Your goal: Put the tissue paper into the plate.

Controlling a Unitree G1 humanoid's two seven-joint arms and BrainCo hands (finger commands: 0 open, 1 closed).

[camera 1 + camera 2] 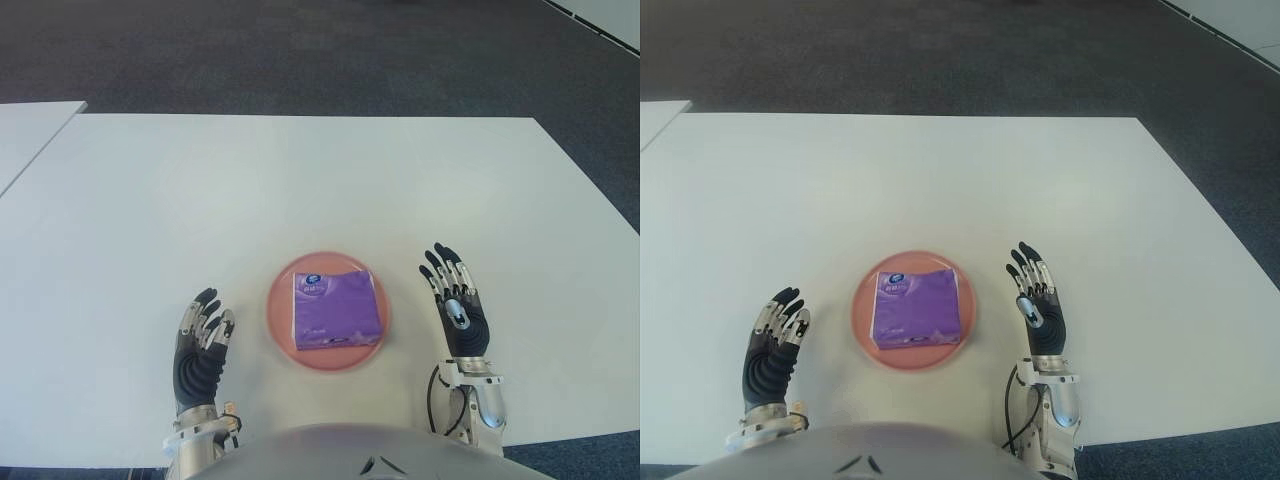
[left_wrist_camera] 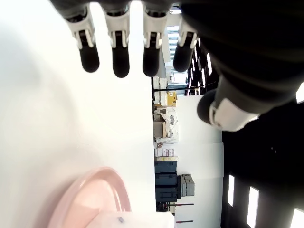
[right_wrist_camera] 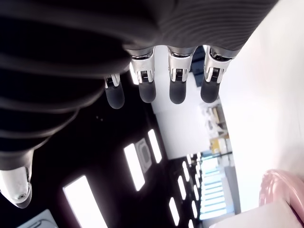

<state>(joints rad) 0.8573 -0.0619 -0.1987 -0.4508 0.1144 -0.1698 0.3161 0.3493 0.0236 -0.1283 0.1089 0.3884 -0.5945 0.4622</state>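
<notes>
While both hands flank the plate, nothing is held in either one.

Tissue paper: the purple tissue paper pack [image 1: 337, 310] lies flat inside the pink plate [image 1: 278, 292], its white-and-blue label at the far left corner; it covers most of the plate's middle, with the rim showing all round.

Plate: it sits on the white table [image 1: 300, 180] near the front edge, between the two hands and touching neither.

Left hand: the left hand [image 1: 200, 350] shows just left of the plate, palm turned towards it. Its fingers [image 2: 120, 57] are straight and slightly apart, with the thumb set off to one side, and they close on nothing.

Right hand: the right hand [image 1: 455, 305] shows just right of the plate, a little further forward on the table than the left. Its fingers [image 3: 178, 85] are extended side by side with gaps between them, and they grasp nothing.

Table: the rest of its surface is plain white, with dark carpet [image 1: 300, 50] beyond the far edge.
</notes>
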